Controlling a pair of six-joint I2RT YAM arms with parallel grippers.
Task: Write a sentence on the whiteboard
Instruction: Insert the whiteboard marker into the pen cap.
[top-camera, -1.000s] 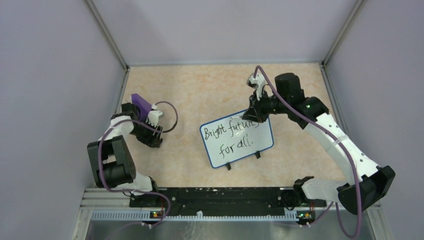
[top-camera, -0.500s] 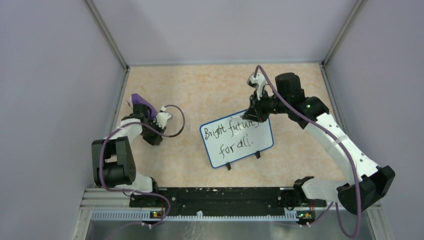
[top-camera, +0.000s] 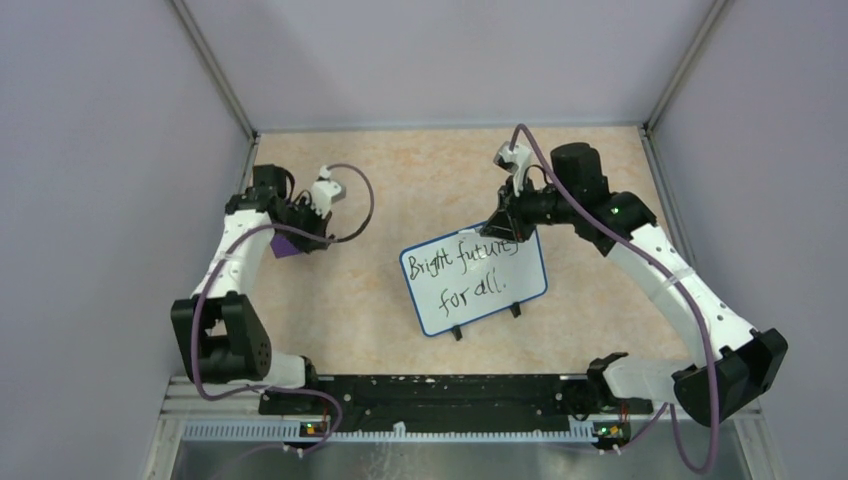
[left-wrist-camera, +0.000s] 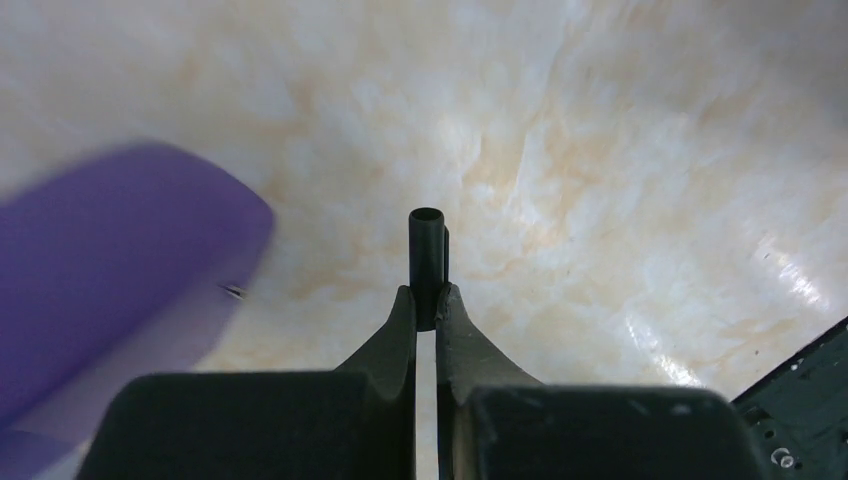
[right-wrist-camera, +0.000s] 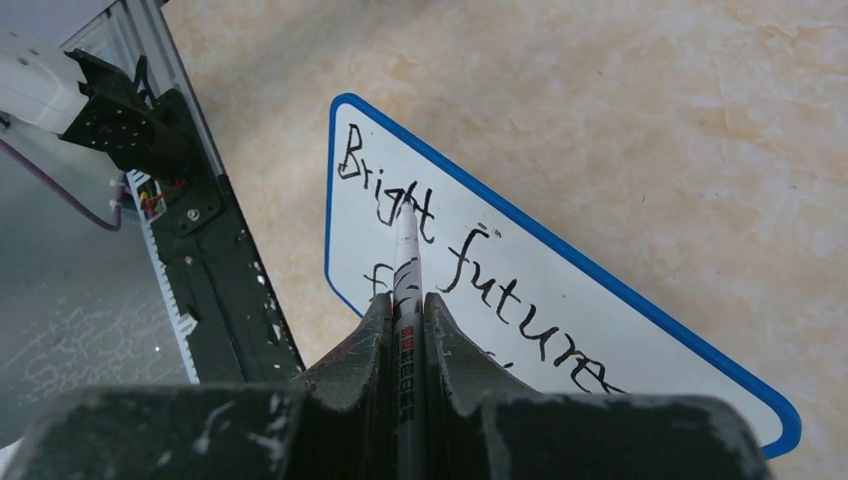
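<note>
The whiteboard (top-camera: 478, 300), white with a thin blue frame, stands on two black feet at mid-table. The sentence (top-camera: 462, 272) on it reads "Bright futures for all." in two black lines. My right gripper (top-camera: 507, 232) hovers at the board's top right edge, shut on a white marker (right-wrist-camera: 407, 258). In the right wrist view the marker's tip points at the word "Bright" on the whiteboard (right-wrist-camera: 620, 345). My left gripper (top-camera: 303, 236) is far left of the board, shut on a small black cap (left-wrist-camera: 427, 255) well above the tabletop.
A purple wedge-shaped piece (top-camera: 283, 244) lies right beside the left gripper and shows blurred as the purple wedge (left-wrist-camera: 110, 260) in the left wrist view. Grey walls close in the table on three sides. The black base rail (top-camera: 440, 392) runs along the near edge.
My left arm swung toward the back of the table and its jaws closed from open to shut. The right arm and the whiteboard stayed where they were.
</note>
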